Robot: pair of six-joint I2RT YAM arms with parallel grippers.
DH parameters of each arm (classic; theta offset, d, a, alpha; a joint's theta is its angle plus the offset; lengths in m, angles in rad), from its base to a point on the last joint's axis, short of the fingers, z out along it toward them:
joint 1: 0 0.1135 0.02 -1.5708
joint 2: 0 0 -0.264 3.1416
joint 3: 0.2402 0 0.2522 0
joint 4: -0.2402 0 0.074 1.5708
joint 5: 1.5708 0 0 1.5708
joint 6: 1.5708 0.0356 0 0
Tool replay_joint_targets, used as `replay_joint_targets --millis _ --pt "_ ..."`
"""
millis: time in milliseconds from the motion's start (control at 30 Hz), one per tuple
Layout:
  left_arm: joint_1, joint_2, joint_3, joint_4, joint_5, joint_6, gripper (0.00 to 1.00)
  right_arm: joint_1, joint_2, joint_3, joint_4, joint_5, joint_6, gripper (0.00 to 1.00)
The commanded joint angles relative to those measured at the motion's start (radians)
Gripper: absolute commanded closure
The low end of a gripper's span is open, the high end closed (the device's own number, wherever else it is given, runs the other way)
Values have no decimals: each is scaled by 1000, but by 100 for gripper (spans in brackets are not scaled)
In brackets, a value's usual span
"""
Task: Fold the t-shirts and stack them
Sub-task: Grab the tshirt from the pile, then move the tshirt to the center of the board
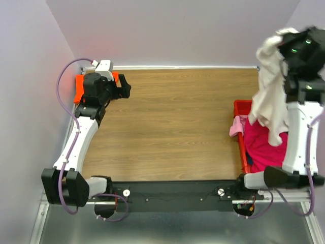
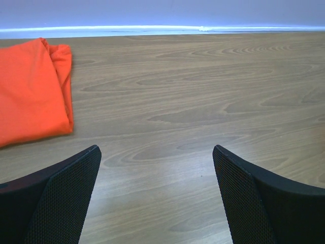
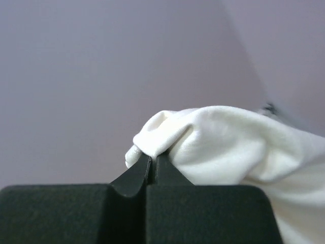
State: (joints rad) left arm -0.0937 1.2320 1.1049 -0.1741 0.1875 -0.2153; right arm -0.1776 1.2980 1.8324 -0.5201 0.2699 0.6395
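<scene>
Your right pincer is shut tight on a bunched fold of the cream-white t-shirt and held high, likely to draw the cloth up out of the red bin and off the magenta shirt in it. Your left pincer hovers wide open and empty near the folded orange shirt at the far-left corner. The bare wood of the table between them is your room for spreading.

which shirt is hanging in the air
The cream-white t-shirt, pinched in the right gripper. The orange t-shirt lies folded on the table; the magenta t-shirt sits in the red bin.
</scene>
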Motion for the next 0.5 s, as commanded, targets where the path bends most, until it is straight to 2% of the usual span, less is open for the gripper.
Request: replay_joint_targets --millis 0,300,367,467 --pt "5 -35 21 1 20 -13 2 249 171 217 144 -176 -214 99" --pt "5 -62 45 -7 4 -21 2 588 490 666 158 -311 -277 100" --pt "5 -66 50 -7 -9 -24 2 633 511 699 184 -317 -273 100" --pt "5 -81 49 -7 -37 -30 2 656 500 654 238 -347 -230 100"
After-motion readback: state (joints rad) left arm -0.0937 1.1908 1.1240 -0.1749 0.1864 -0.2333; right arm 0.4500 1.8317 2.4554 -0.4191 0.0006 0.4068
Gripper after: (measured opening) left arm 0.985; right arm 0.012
